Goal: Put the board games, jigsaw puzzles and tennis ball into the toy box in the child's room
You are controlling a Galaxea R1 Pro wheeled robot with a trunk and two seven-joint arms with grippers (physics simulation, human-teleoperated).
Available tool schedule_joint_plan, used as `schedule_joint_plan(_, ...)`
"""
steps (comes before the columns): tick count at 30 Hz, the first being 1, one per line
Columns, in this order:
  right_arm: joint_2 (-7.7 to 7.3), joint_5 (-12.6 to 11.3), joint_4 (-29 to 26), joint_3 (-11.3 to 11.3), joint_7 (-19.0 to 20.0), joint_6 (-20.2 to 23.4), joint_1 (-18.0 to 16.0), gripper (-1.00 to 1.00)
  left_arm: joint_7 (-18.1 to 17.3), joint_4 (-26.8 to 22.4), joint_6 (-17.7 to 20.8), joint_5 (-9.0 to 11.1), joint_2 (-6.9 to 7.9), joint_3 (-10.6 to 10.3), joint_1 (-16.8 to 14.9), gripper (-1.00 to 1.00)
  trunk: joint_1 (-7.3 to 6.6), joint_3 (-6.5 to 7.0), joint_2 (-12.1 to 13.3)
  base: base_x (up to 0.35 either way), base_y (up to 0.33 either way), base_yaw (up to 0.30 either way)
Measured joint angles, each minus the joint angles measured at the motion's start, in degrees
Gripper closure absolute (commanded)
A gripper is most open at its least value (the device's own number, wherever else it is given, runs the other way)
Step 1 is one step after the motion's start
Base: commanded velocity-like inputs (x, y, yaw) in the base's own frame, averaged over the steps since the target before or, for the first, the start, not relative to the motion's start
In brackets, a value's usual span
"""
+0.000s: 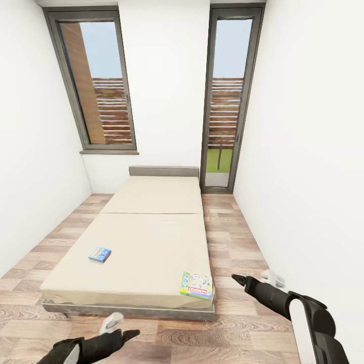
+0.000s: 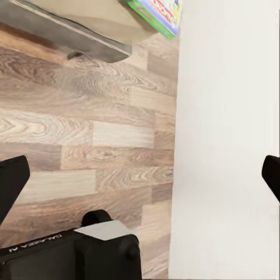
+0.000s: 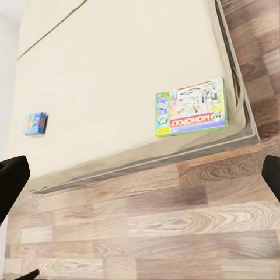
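Two board games lie on the beige bed [image 1: 151, 237]. A small blue one [image 1: 100, 254] rests near the left edge, and a pale Monopoly box [image 1: 197, 285] sits at the near right corner. The right wrist view shows the Monopoly box [image 3: 191, 107] and the blue box [image 3: 35, 123] from above. My left gripper [image 1: 121, 327] hangs open over the floor before the bed's foot. My right gripper [image 1: 253, 277] is open, just right of the Monopoly box and apart from it. The table, toy box, jigsaw puzzles and tennis ball are out of view.
White walls close in on both sides, with the right wall [image 1: 303, 177] near my right arm. Wood-plank floor [image 1: 227, 237] runs along both sides of the bed. Two tall dark-framed windows [image 1: 98, 81] stand behind the grey headboard [image 1: 164, 171].
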Motion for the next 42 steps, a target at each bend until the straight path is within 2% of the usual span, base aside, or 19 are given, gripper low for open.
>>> schedule_joint_plan(3,-0.03,-0.02,0.04,-0.73,0.08,0.04,0.0,-1.0,-5.95,-2.06,1.14,0.68,0.67,2.48,-0.21,-1.0,0.0,0.0,0.0,0.0,0.0,0.0)
schedule_joint_plan(4,-0.03,-0.04,0.08,-1.07,0.11,0.05,0.0,-1.0,-8.17,-2.83,1.57,1.07,1.04,4.63,-0.3,-1.0,0.0,0.0,0.0,0.0,0.0,0.0)
schedule_joint_plan(5,-0.04,-0.08,0.1,-1.22,0.12,0.05,0.0,-1.0,-9.01,-3.12,1.7,1.18,1.18,5.8,-0.3,-1.0,0.0,0.0,0.0,0.0,0.0,0.0)
schedule_joint_plan(9,-0.05,-0.12,0.14,-1.56,0.19,0.07,0.01,-1.0,-10.78,-3.77,1.55,1.45,1.49,9.97,-0.27,-1.0,0.0,0.0,0.0,0.0,0.0,0.0)
schedule_joint_plan(10,-0.05,-0.13,0.15,-1.64,0.21,0.07,0.01,-1.0,-11.11,-3.93,1.04,1.55,1.61,11.56,-0.2,-1.0,0.0,0.0,0.0,0.0,0.0,0.0)
schedule_joint_plan(15,-0.05,-0.12,0.15,-1.77,0.24,0.12,-0.01,-1.0,-12.3,-4.34,0.49,1.87,1.87,14.91,-0.16,-1.0,0.0,0.0,0.0,0.0,0.0,0.0)
schedule_joint_plan(23,-0.17,-0.04,0.19,-2.0,0.25,0.09,0.0,-1.0,-12.16,-4.66,5.5,2.04,1.73,16.85,-0.52,-1.0,0.0,0.0,0.0,0.0,0.0,0.0)
schedule_joint_plan(33,-1.6,-0.14,0.48,-3.48,0.25,-0.02,0.01,-1.0,-12.12,-4.79,7.24,2.5,1.69,17.25,-0.68,-1.0,0.0,0.0,0.0,0.0,0.0,0.0)
schedule_joint_plan(36,-1.75,-0.15,0.51,-3.73,0.25,-0.02,0.01,-1.0,-12.21,-4.78,7.2,3.3,1.58,17.3,-0.69,-1.0,0.0,0.0,0.0,0.0,0.0,0.0)
schedule_joint_plan(42,-1.87,-0.16,0.53,-3.95,0.24,-0.01,0.01,-1.0,-12.0,-4.73,6.8,6.54,1.22,17.36,-0.7,-1.0,1.32,-1.08,-2.4,0.0,0.0,0.0)
